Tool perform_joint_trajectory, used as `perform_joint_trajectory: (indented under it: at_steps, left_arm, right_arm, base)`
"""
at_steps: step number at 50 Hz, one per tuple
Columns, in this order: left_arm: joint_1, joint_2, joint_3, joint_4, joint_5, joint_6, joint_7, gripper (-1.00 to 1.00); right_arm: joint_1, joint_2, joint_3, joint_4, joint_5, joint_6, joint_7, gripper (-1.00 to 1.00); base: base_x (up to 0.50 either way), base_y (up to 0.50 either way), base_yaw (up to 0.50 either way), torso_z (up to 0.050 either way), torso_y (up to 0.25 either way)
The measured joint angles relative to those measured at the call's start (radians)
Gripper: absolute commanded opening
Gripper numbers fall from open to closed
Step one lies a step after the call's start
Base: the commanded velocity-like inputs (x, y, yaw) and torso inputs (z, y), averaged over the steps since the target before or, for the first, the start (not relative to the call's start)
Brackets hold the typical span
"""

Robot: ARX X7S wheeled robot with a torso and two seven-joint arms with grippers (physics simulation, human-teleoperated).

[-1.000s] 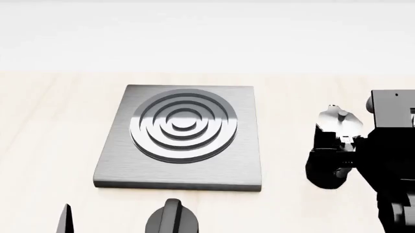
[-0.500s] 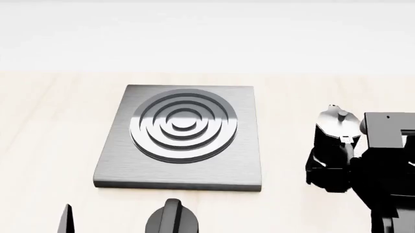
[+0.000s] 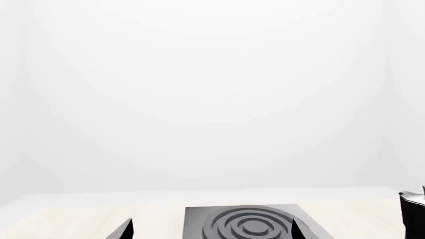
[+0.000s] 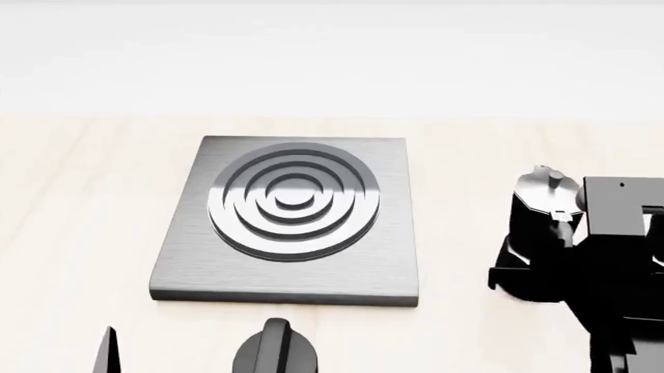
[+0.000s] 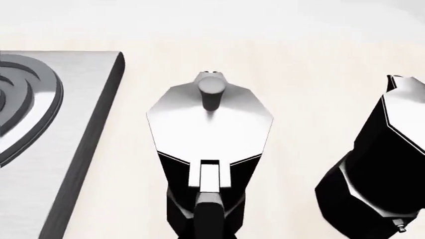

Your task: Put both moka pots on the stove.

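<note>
The stove (image 4: 295,217), a grey slab with dark burner rings, lies mid-table and has nothing on it. One moka pot (image 4: 537,225) stands on the table to its right. My right gripper (image 4: 565,256) is a black mass tight against the pot's handle side. In the right wrist view this pot (image 5: 209,124) is right below the camera with its handle (image 5: 212,214) toward me, and the fingertips show at the bottom edge. The second moka pot (image 5: 388,164) stands beside it, hidden in the head view by my right arm. My left gripper (image 3: 211,231) is open and empty, hovering short of the stove (image 3: 252,224).
A low round black knob with a ridge (image 4: 275,350) sits in front of the stove's near edge. One left fingertip (image 4: 104,353) shows at the bottom left. A pot's edge (image 3: 415,211) shows in the left wrist view. Pale wood table (image 4: 83,194) all around.
My right arm has moved in and down against the near moka pot. The pot's lid has shifted slightly to the right. The left arm and the stove have not moved.
</note>
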Motion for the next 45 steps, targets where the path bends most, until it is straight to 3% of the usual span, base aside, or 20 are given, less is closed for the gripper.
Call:
perform_joint_trajectory:
  at_steps: [25,45]
  left_arm:
    - [-0.003,-0.01,0.004,-0.001,-0.008,-0.002,-0.01,1.0]
    - [-0.007,-0.018,0.004,0.0,-0.024,-0.013,-0.016,1.0]
  right_arm:
    - [0.006,-0.004,-0.046,-0.296,-0.022,0.017,0.051,-1.0]
    - [0.096,-0.099,-0.143,-0.33,-0.036,-0.07,0.015,-1.0]
  base:
    - [0.0,0.0,0.0,0.0,0.0]
    - [0.0,0.0,0.0,0.0,0.001]
